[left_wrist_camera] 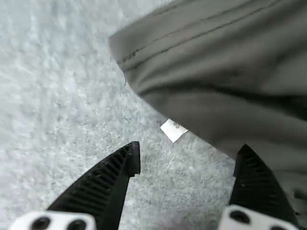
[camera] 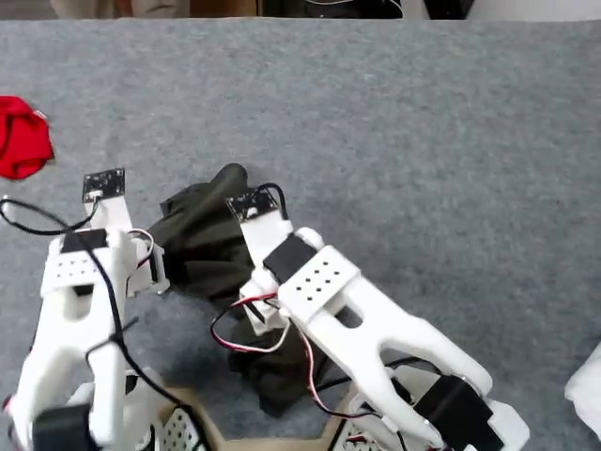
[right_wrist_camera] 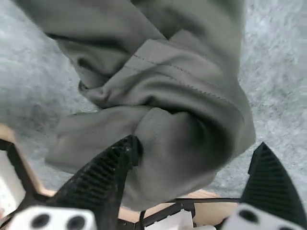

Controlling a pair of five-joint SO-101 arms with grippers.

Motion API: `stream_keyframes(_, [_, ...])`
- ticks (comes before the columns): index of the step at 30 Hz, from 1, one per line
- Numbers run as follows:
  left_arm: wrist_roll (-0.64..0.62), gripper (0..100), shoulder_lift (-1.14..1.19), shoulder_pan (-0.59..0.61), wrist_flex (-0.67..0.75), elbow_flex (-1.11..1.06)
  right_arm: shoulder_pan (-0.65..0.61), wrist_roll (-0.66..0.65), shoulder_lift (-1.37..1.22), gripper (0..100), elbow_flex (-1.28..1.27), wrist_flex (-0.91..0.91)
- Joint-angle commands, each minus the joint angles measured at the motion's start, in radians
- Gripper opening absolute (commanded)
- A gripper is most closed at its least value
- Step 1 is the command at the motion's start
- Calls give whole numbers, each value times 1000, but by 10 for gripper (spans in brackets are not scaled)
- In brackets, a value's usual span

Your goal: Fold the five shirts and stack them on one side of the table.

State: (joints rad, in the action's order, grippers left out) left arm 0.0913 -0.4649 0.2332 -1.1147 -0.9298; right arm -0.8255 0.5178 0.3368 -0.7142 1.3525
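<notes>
One olive shirt [camera: 202, 246] lies crumpled near the surface's [camera: 423, 141] near edge, between our arms. Our left gripper [left_wrist_camera: 189, 152] hangs spread wide beside its hem; our right gripper [right_wrist_camera: 199, 146] gapes over its folds. A red shirt [camera: 21, 139] sits at the left edge.

The left gripper [left_wrist_camera: 189, 146], at eight o'clock, has its jaws spread wide. The right gripper [right_wrist_camera: 197, 142], near six o'clock, gapes likewise, angled toward eleven.

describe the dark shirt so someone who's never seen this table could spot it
Start at the grey table, at its near edge where the left arm and right arm stand. The shirt lies crumpled between them, partly under the right arm. It is dark olive, unlike the bright red cloth farther off.
</notes>
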Motion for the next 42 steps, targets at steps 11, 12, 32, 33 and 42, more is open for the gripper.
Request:
stream_keyframes(11, [-34,17,268,-14,-5,256,33,0,47,14,-19,-11])
stream_keyframes(12, [-35,29,272,-11,-6,264,50,0,47,4,-16,-11])
stream_keyframes(32, [-37,20,280,-12,-203,601,618,-1320,38,6,852,140])
stream_keyframes(33, [-37,20,282,-14,-203,597,633,-1370,38,6,852,124])
stream_keyframes(42, [-37,26,282,-192,-203,437,734,-1611,47,9,621,112])
